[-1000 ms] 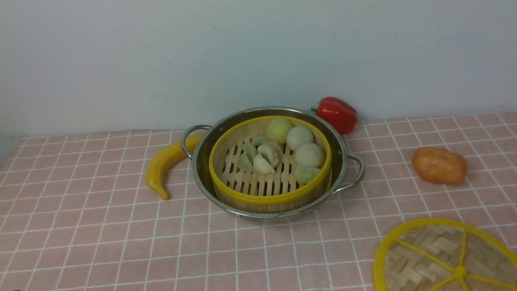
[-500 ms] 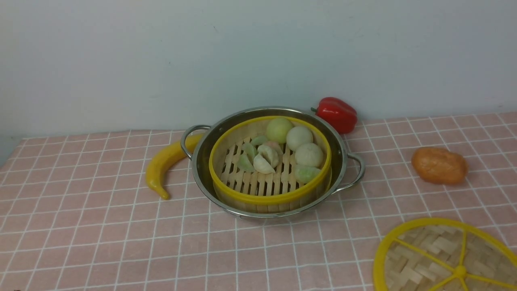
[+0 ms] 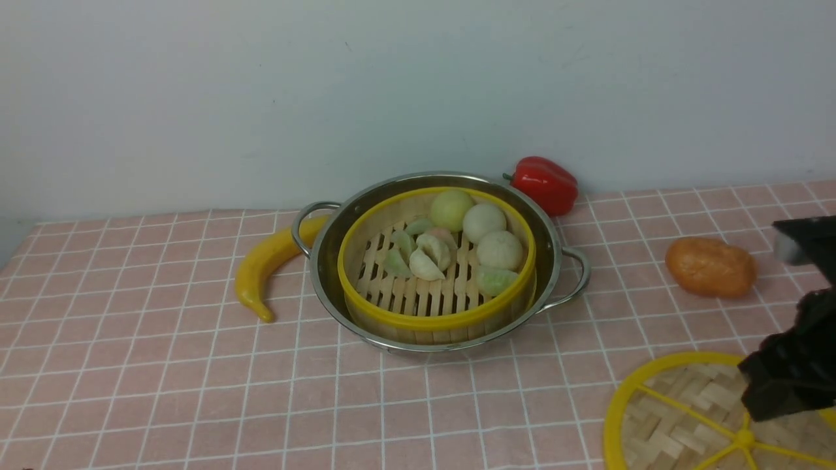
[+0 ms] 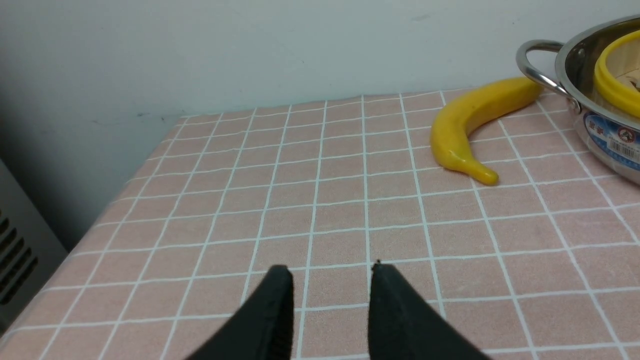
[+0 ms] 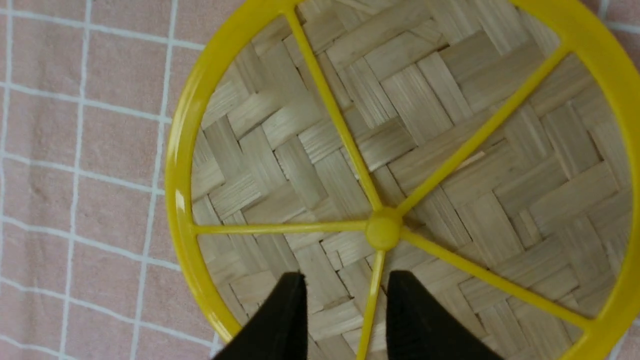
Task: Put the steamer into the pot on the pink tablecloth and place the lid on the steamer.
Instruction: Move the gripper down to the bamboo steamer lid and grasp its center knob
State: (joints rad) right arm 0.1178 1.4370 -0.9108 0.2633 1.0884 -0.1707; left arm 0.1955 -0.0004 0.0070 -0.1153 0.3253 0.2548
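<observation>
The steamer (image 3: 436, 261), holding toy buns and dumplings, sits inside the shiny pot (image 3: 326, 261) on the pink tablecloth (image 3: 163, 378). The lid (image 3: 679, 418), a flat woven disc with yellow rim and spokes, lies on the cloth at the front right. It fills the right wrist view (image 5: 440, 125). My right gripper (image 5: 345, 280) hovers open above the lid, its fingertips either side of a yellow spoke near the hub. The right arm (image 3: 793, 365) shows at the right edge of the front view. My left gripper (image 4: 327, 272) is open and empty over bare cloth, left of the pot (image 4: 595, 100).
A yellow banana (image 3: 264, 264) lies against the pot's left handle, and shows in the left wrist view (image 4: 470, 125). A red pepper (image 3: 543, 184) sits behind the pot by the wall. An orange bread-like lump (image 3: 710, 267) lies right of the pot. The cloth's left edge (image 4: 90, 225) drops off.
The right arm has come into the front view from the right and now hangs over the lid. The pot, steamer and lid have not moved.
</observation>
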